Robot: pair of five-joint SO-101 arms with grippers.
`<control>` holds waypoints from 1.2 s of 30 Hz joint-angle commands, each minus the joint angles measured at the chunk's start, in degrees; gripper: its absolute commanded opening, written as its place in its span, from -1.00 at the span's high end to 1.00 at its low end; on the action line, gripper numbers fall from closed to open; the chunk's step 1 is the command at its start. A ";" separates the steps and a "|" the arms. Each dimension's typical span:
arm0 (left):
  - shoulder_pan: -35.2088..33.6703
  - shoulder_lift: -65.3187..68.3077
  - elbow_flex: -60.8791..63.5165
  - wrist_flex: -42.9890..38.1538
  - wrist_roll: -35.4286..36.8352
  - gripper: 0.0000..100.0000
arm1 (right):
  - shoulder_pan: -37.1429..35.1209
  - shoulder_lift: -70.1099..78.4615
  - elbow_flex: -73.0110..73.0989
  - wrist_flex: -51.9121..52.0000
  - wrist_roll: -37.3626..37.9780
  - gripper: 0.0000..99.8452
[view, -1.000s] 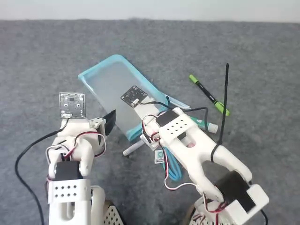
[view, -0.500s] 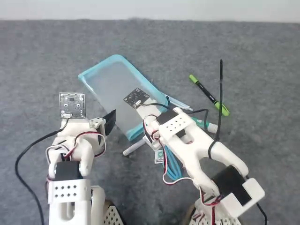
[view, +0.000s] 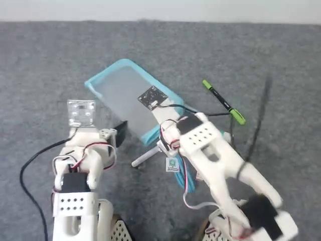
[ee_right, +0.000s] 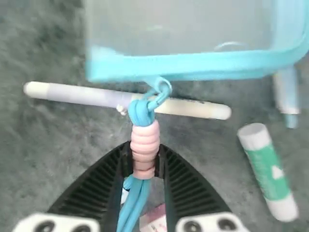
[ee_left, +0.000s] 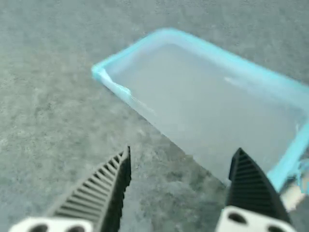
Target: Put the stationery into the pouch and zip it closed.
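Opening step, I judge: right gripper (ee_right: 144, 159) clamps the pink zip-pull bead (ee_right: 144, 140) of the pouch (ee_right: 178, 29) at lower centre; left gripper (ee_left: 182, 153) gapes apart. Next, brace and pull.

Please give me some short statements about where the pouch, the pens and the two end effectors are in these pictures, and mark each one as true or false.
1. The right end effector is shut on the pink ribbed pull of the pouch's turquoise cord. True.
2. The left end effector grips the translucent pouch with turquoise edging. False: it is open over the grey carpet, beside the pouch.
3. The green marker pen lies inside the pouch. False: it lies on the carpet, apart from the pouch.
4. A white pen lies on the carpet beside the pouch's edge. True.
5. The green-and-white glue stick stands upright. False: it lies flat on the carpet.
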 commanded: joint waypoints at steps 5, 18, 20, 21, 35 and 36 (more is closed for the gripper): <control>10.37 -1.14 -0.66 2.20 -6.07 0.33 | 0.40 -22.90 5.01 2.07 3.08 0.99; 13.27 -1.14 -0.84 2.73 -6.86 0.31 | -3.56 -32.13 7.38 6.29 3.52 0.99; 13.27 -1.14 -1.98 4.22 -6.95 0.31 | -3.47 -31.16 7.38 6.29 3.52 0.99; 13.27 -1.14 -3.03 5.27 -6.95 0.31 | -3.47 -30.37 7.38 6.20 3.52 0.99; 17.05 -6.42 -5.14 11.08 -7.03 0.31 | -3.47 -25.98 6.33 4.97 3.43 0.99; 17.05 -6.51 -4.62 10.99 -7.21 0.33 | -3.47 -26.33 5.89 5.32 3.43 0.99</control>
